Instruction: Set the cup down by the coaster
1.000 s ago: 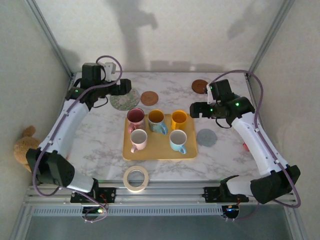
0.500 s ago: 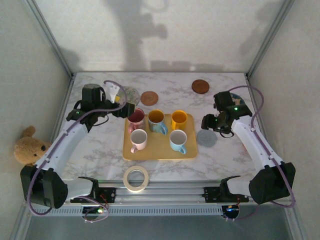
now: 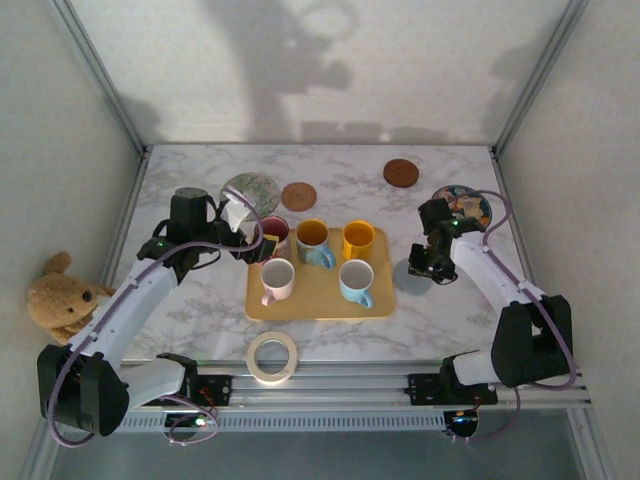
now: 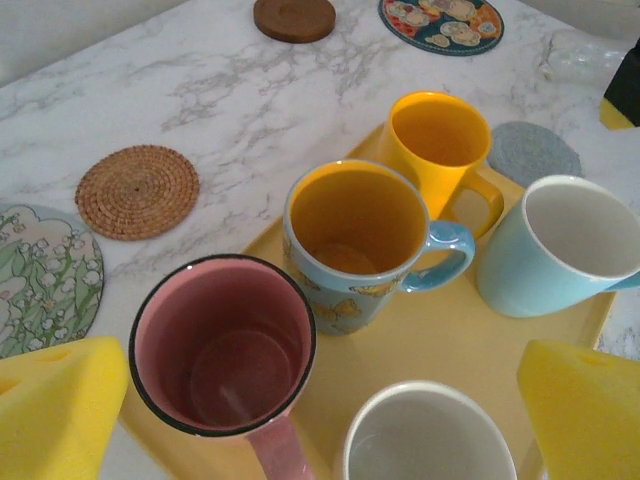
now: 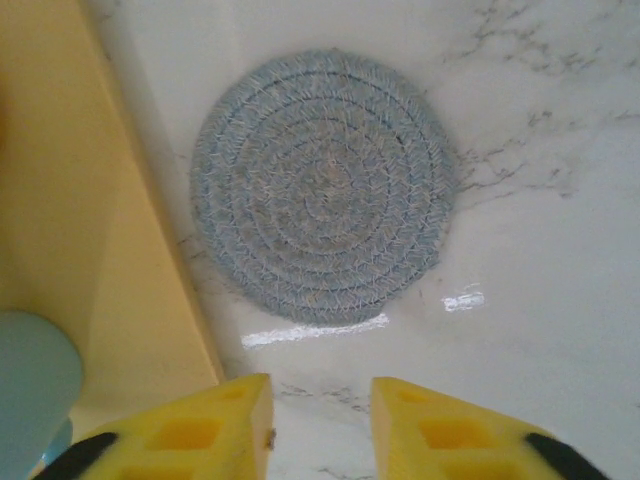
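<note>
We found a yellow tray lying near the middle of the marble desk, holding five cups, all upright. The far row held, left to right, a pink cup, a blue cup with an orange inside, and a yellow cup. The near row held a white cup and a pale blue cup. The cup interiors that we could see were empty; the white cup's bottom was cut off in the left wrist view.

The left pincer hung over the tray's left end, its yellow pads spread wide to either side of the pink cup and the white cup, touching neither.

A grey coaster lay flat on the desk just beside the tray's right edge. The right pincer stood low over the desk at that coaster's near side. Its fingertips were close together with a narrow gap between them, and they pinched nothing.

Elsewhere on the desk lay a wicker coaster and a flowered coaster beyond the tray's far left corner. A dark brown coaster and a patterned coaster lay toward the far right. A tape roll sat at the near edge. A teddy bear sat off the desk's left side.
</note>
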